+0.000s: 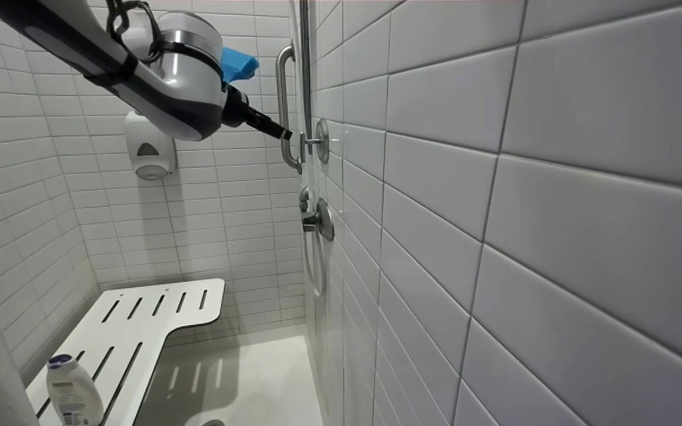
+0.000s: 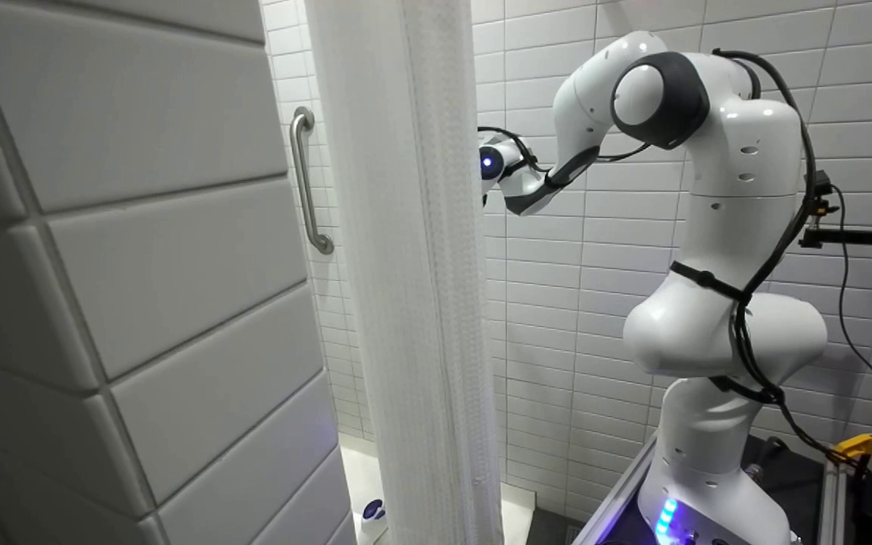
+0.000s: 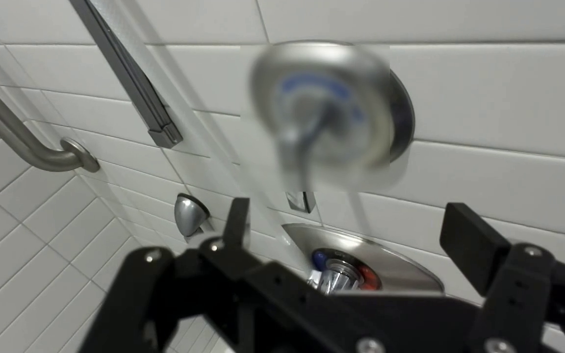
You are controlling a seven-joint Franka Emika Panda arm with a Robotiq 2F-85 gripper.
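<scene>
My gripper [image 3: 353, 228] is open, with nothing held between its two black fingers. In an exterior view its tip [image 1: 286, 135] points at the tiled side wall, just short of the upper shower valve [image 1: 322, 141] and its metal lever [image 1: 302, 144]. In the wrist view the upper valve's round plate [image 3: 319, 98] is blurred, and the lever's end [image 3: 301, 201] shows beyond the gap between the fingers. The lower valve's plate [image 3: 400, 255], with a chrome knob [image 3: 337, 279] and blue and red marks, is partly hidden behind the gripper. The curtain hides the gripper in an exterior view.
A grab bar [image 1: 283, 106] and a slide rail [image 3: 130, 73] stand close by. A soap dispenser [image 1: 150, 148] hangs on the back wall. Below are a slotted white bench [image 1: 193, 313] with a white bottle [image 1: 74, 393], and a hose [image 1: 322, 266]. A curtain [image 2: 421, 265] hangs beside the arm.
</scene>
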